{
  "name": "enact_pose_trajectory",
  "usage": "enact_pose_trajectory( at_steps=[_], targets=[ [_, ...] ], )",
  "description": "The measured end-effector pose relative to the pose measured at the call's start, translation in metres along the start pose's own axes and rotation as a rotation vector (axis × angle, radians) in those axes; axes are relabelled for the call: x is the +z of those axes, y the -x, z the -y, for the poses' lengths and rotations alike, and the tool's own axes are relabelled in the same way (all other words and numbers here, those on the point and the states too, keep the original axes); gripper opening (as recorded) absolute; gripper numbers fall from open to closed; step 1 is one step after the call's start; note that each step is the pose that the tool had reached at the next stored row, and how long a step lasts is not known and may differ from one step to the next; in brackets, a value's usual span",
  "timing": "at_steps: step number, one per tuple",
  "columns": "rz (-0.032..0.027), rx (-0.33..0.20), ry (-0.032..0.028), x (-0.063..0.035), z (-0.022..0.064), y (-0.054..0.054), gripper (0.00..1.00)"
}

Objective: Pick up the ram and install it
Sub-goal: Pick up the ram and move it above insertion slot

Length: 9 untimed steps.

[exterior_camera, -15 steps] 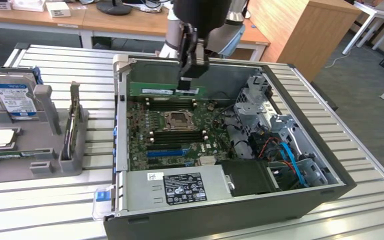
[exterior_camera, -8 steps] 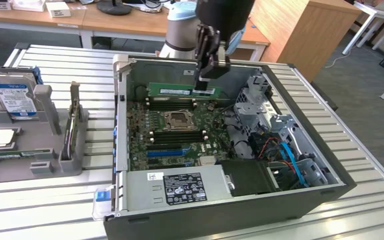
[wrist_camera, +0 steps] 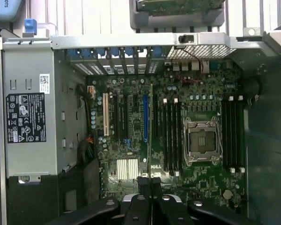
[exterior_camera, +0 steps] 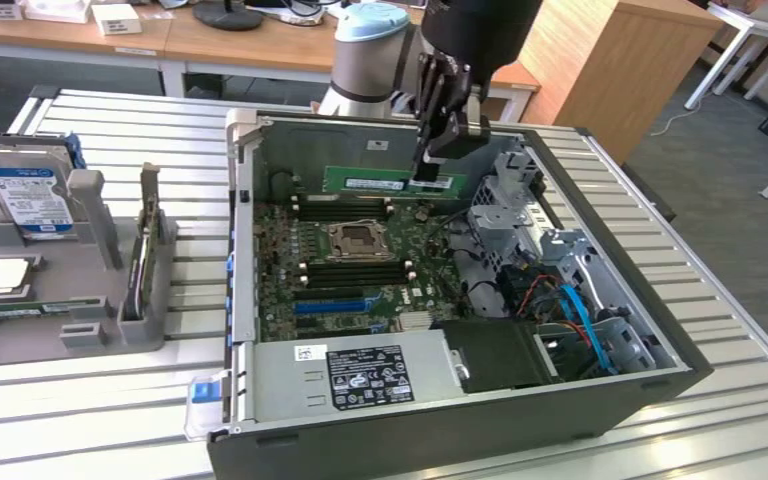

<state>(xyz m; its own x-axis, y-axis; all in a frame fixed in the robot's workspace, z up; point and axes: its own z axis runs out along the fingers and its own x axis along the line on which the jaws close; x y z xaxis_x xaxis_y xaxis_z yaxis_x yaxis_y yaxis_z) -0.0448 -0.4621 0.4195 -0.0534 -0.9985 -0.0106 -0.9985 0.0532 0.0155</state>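
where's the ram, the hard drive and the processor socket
ram (exterior_camera: 371, 182): exterior view, on its green face
hard drive (exterior_camera: 27, 192): exterior view, on its blue-white label
processor socket (wrist_camera: 201, 140): wrist view, on its middle

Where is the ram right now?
In the exterior view, the ram hangs in the gripper inside the open computer case, above the motherboard, on the near side of the processor socket.
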Motion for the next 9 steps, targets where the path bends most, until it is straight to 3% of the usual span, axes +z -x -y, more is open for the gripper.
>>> enact_pose_trajectory(
  at_steps=[9],
  targets=[
    [0.0019, 0.000, 0.0001, 0.0024, -0.0010, 0.027, 0.12]
  ],
)
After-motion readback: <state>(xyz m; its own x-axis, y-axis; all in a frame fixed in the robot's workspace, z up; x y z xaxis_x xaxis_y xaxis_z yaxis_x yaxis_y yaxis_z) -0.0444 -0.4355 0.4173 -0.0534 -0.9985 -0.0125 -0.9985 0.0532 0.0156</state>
